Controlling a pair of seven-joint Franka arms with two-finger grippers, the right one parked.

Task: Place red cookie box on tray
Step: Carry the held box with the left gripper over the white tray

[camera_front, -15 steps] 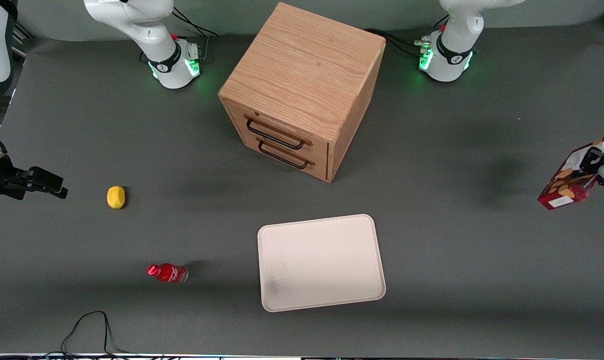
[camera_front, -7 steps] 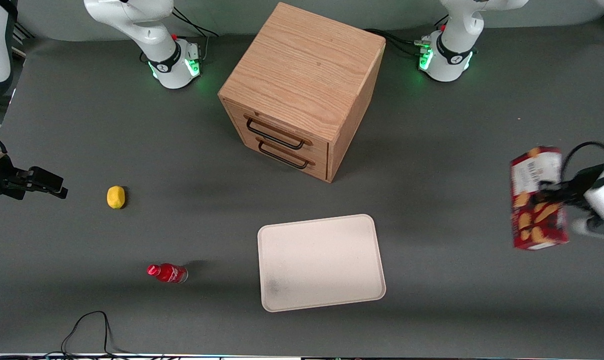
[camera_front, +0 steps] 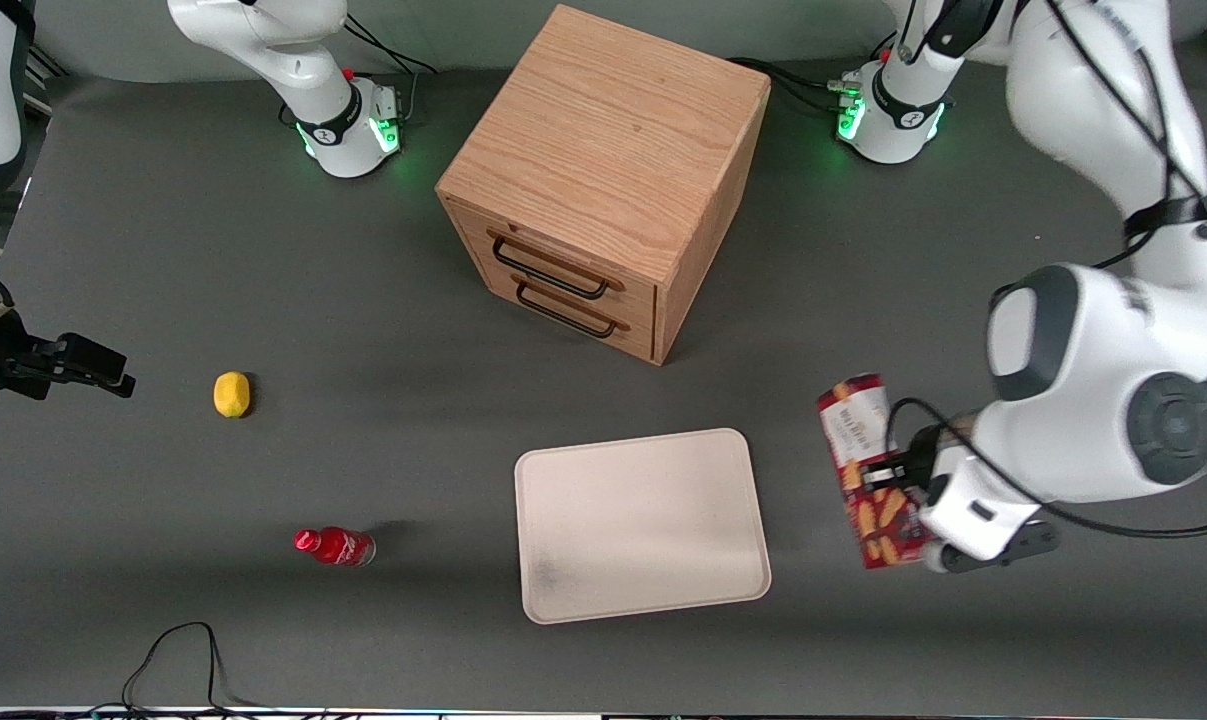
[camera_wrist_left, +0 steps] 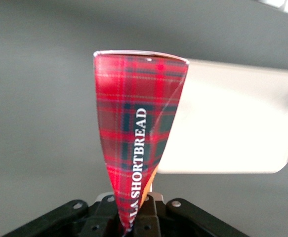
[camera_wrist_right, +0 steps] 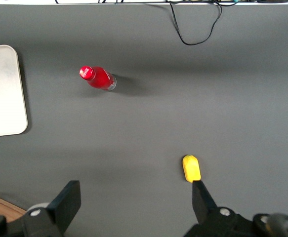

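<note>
My left gripper is shut on the red cookie box, a long slim red carton with a white label panel and cookie pictures, and holds it in the air beside the tray, toward the working arm's end of the table. In the left wrist view the box shows its red plaid side, clamped between the gripper's black fingers. The tray is flat, beige-white, with rounded corners and a dark smudge near one corner; it lies on the grey table nearer the front camera than the wooden cabinet. It also shows in the left wrist view and the right wrist view.
A wooden cabinet with two black-handled drawers stands at the table's middle. A small red bottle and a yellow lemon lie toward the parked arm's end. A black cable lies near the front edge.
The left arm has swung in from the table's end toward the tray, carrying the red cookie box. The box has turned from tilted to nearly upright lengthwise and is now close beside the tray.
</note>
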